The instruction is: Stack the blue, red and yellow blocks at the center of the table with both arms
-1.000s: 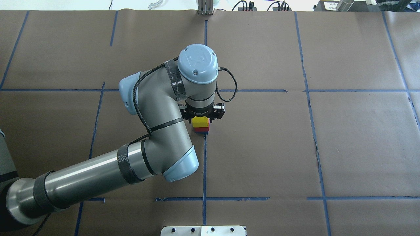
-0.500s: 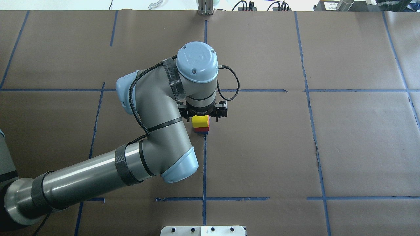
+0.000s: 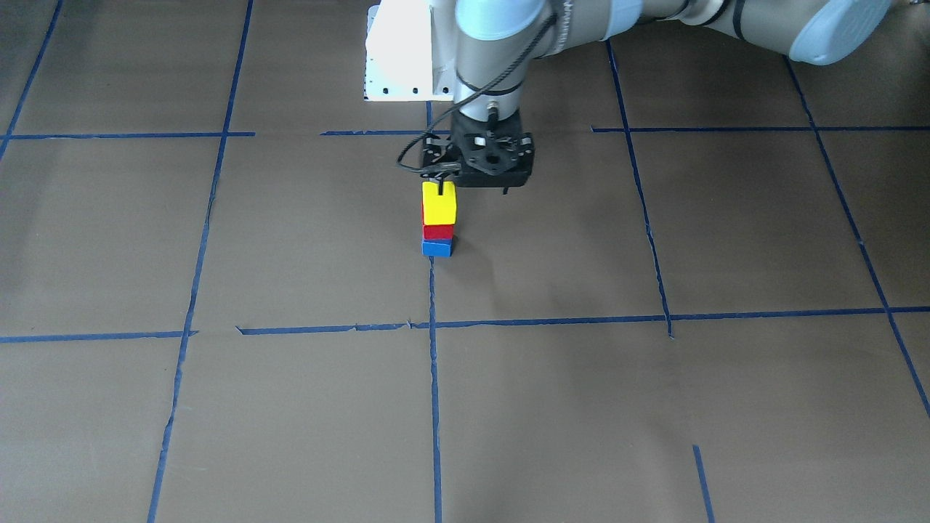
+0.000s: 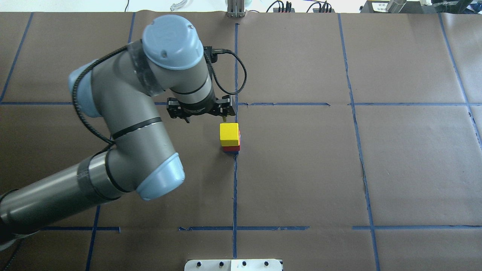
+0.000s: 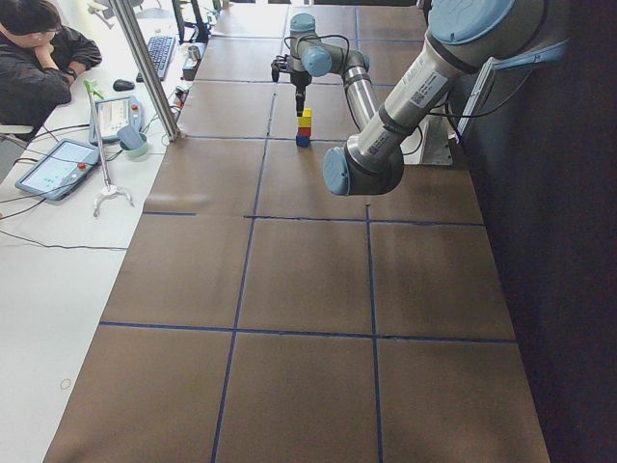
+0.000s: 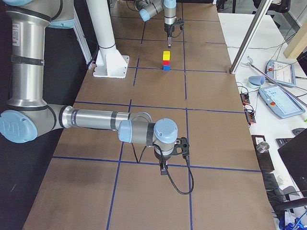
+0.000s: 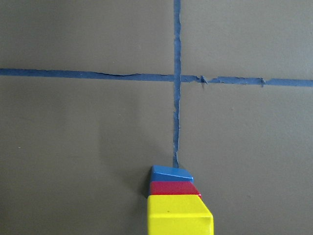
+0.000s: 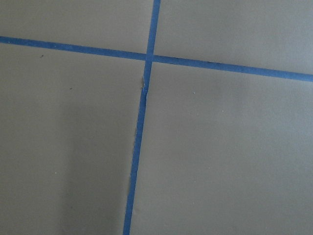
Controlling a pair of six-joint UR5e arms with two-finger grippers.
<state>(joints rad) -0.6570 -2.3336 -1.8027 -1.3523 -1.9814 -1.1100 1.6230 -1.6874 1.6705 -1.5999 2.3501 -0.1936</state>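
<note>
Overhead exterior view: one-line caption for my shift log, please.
Left hand, open, hangs clear of the finished center stack: yellow block on red block on blue block.

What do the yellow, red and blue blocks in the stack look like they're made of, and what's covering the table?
Yellow block, red block, blue block: probably painted wood or hard plastic; flat matte colour, crisp edges, no grain visible. Table cover: looks like brown kraft paper, matte, sheets seamed with blue tape.
</note>
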